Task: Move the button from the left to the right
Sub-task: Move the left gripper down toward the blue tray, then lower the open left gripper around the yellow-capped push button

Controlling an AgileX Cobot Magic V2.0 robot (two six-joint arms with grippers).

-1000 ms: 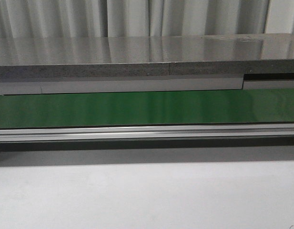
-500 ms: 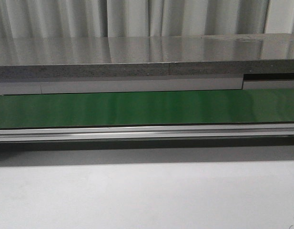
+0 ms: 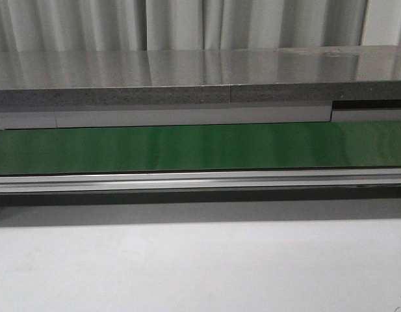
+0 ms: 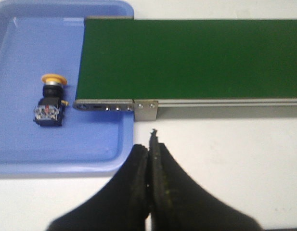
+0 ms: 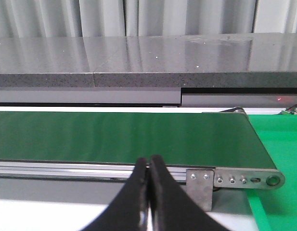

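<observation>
The white tabletop (image 3: 200,266) fills the lower half of the front view, and a grey stone-like ledge (image 3: 187,78) runs across behind it, with pale curtains (image 3: 187,23) beyond. Between them lies the green belt (image 3: 187,148), a long strip on an aluminium rail (image 3: 200,181), running out of the front view at both sides.

The left wrist view shows one end of the belt reaching over a blue tray (image 4: 23,144), whose left side is cut off by the picture edge. The button (image 4: 50,101) lies on its side in that tray, just beside the belt end and not on the belt, its yellow-orange cap pointing away from the tool. The markings on its black body are too blurred to read.

The right wrist view shows the other belt end with its metal bracket (image 5: 201,185); beside it a bright green surface (image 5: 278,144) is only partly in view, and what it belongs to cannot be told.

The left tool (image 4: 149,144) has its black fingers pressed together, holding nothing, above bare tabletop near the tray's edge and apart from the button. The right tool (image 5: 148,166) is likewise pressed together and empty, in front of the belt rail. Neither tool appears in the front view.
</observation>
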